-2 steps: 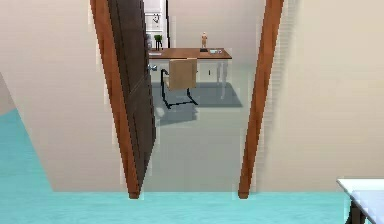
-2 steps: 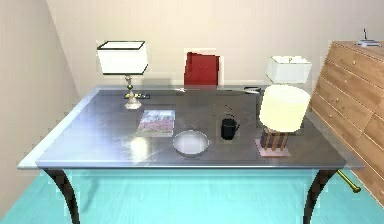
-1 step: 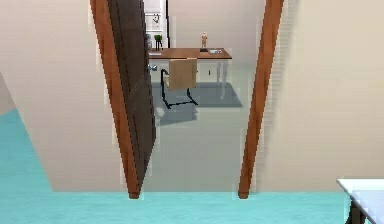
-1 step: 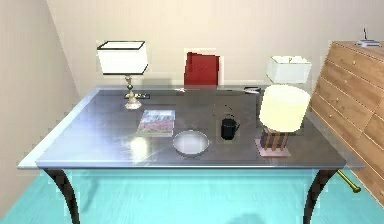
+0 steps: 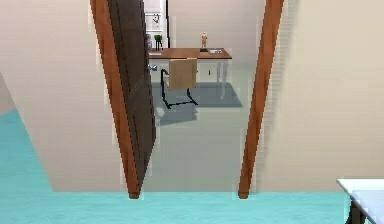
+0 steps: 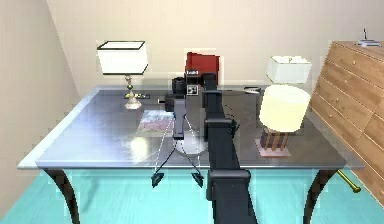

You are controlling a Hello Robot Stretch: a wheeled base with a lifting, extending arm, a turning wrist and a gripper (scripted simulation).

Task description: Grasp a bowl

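My arm (image 6: 222, 160) rises as a dark bar over a grey glass-topped table (image 6: 90, 130). At its far end, the gripper's dark body sits left of two white marked squares (image 6: 192, 82). Two thin fingers run down from it toward the table's near edge, around the gripper (image 6: 177, 178). A pale, round, bowl-like shape (image 6: 184, 148) lies on the tabletop between the fingers. The gripper holds nothing.
On the table stand a white-shaded lamp (image 6: 122, 60), two cream lamps (image 6: 284, 108), a red box (image 6: 200, 64) and a flat booklet (image 6: 155, 121). A wooden dresser (image 6: 355, 85) stands to the right. In the forward view, a dark door (image 5: 130, 90) hangs ajar before a room with a desk (image 5: 195, 55).
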